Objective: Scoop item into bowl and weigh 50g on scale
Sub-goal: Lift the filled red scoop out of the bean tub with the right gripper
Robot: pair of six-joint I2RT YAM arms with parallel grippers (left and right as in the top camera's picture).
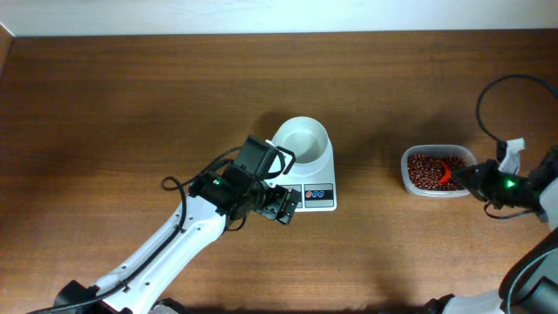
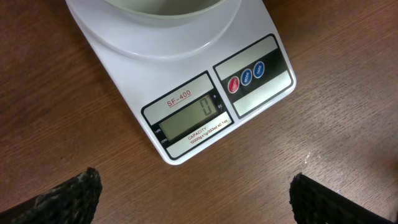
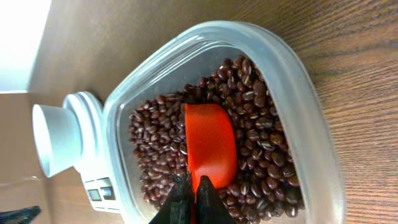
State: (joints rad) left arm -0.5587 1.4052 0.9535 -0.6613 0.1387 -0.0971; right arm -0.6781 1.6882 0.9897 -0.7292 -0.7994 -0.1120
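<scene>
1. Overhead: my right gripper point(image 1: 464, 177) is over at the clear plastic tub point(image 1: 407, 179), clamped on the handle of the orange scoop point(image 1: 448, 169). The scoop sits down among the red beans point(image 1: 422, 167). The white bowl point(image 1: 302, 139) is on the scale point(image 1: 323, 174), well apart from the tub and off to my left across bare table point(image 1: 131, 105). So the carry runs pretty much straight sideways, right to left. The scoop's long axis already lies roughly along that line, head end toward the scale. My left gripper point(image 1: 284, 208) is parked just beside the scale's front edge, so it's the nearer arm by far (but it isn't the one with the scoop).

2. Left wrist: fingers point(image 2: 68, 199) spread wide with nothing between them, just hanging over the wood in front of the scale point(image 2: 124, 68). The display point(image 2: 186, 118) shows what looks like a zero, and the bowl point(image 2: 168, 5) is only a sliver at the top, so I can't see inside it from here.

3. Right wrist: jaws pinched tight together on the scoop's thin handle, my right gripper point(image 3: 189, 202) at the bottom of the view. The scoop point(image 3: 210, 146) is lying on the beans point(image 3: 264, 143) around mid-tub, well inside the rim point(image 3: 311, 106). I see no beans on the orange surface, so I'd guess nothing's loaded yet. The bowl point(image 3: 56, 140) and scale point(image 3: 93, 183) show past the tub wall on the left, so that's the way I'll need to swing once it's full.
</scene>
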